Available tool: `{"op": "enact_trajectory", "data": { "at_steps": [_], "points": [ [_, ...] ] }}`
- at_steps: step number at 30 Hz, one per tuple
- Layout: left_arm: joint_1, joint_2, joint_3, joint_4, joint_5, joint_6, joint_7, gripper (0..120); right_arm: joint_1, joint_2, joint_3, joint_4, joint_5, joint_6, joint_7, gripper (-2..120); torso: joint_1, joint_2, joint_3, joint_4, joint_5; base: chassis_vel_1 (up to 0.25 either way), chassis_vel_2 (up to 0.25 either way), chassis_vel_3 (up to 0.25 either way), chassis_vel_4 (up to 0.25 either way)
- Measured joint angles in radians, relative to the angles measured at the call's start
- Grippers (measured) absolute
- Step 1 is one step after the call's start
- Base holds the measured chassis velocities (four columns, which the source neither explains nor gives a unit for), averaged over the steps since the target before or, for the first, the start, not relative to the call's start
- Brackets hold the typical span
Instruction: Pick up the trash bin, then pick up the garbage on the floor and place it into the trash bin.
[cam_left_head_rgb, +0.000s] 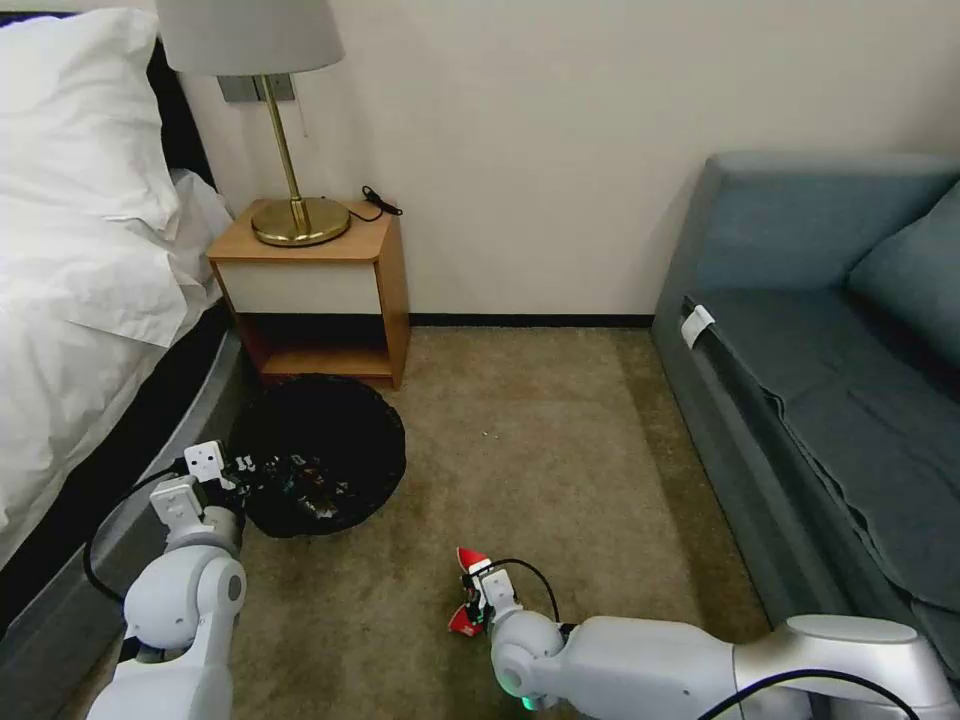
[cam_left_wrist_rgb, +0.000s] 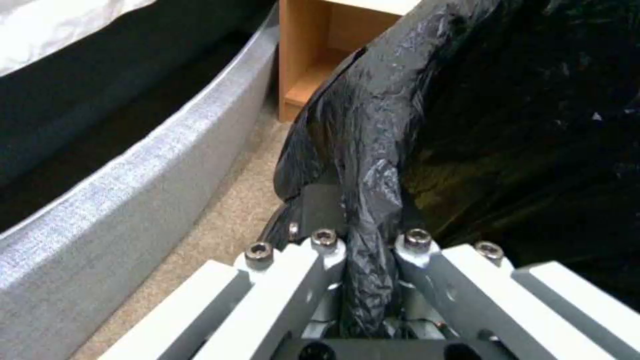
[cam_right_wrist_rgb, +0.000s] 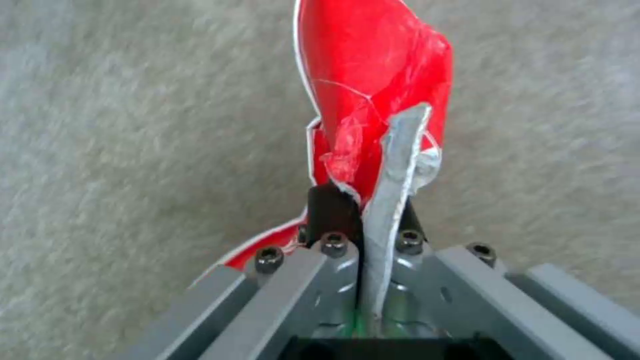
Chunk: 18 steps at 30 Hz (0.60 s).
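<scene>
Here, nearest to me, my right tool (cam_right_wrist_rgb: 363, 220) is pinched on the crumpled red-and-white wrapper (cam_right_wrist_rgb: 373, 85), its black pads squeezing the wrapper's lower edge so the red body sticks out beyond the fingertips. In the head view the same tool (cam_left_head_rgb: 478, 590) sits low over the beige carpet floor (cam_left_head_rgb: 560, 450), with the wrapper (cam_left_head_rgb: 470, 562) gripped in front of me; I judge the piece is held by its edge because that thin fold is what the narrow jaws can trap.

Off to my left, my left tool (cam_left_wrist_rgb: 367, 235) is pressed together on a bunched fold of the crinkled black plastic bag lining the trash bin (cam_left_wrist_rgb: 373, 125). That grip on the rim keeps the bin with me, mouth open upward. In the head view the left tool (cam_left_head_rgb: 222, 478) clamps the near-left edge of the bin (cam_left_head_rgb: 320, 450), which stands well apart from the wrapper, between the grey bed base (cam_left_head_rgb: 150, 470) and open carpet.

Farther back stand the wooden bedside table (cam_left_head_rgb: 320, 290), carrying a brass lamp (cam_left_head_rgb: 295, 180), and the blue-grey sofa (cam_left_head_rgb: 830, 330).
</scene>
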Motion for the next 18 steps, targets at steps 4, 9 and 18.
{"op": "enact_trajectory", "data": {
  "at_steps": [4,9,18],
  "points": [
    [-0.001,0.001,0.0,0.0,-0.001,0.0,0.0,3,0.011,-0.045,0.03,0.033,-0.005,0.001,0.02,0,0.0,0.0,0.0,-0.0001,0.0,0.0,0.0,0.0,0.0],
    [-0.003,0.001,0.002,0.0,-0.003,0.0,0.0,3,0.028,-0.107,0.112,0.068,-0.053,0.008,0.035,0,0.0,0.0,0.0,-0.0001,0.0001,0.0,0.0,0.0,0.0],
    [-0.005,-0.006,0.02,0.0,-0.002,0.007,0.0,3,0.194,-0.114,0.344,0.256,-0.099,0.01,0.026,0,0.0,0.0,0.0,0.0,-0.0002,0.0,0.0,0.0,0.0]
  ]
}}
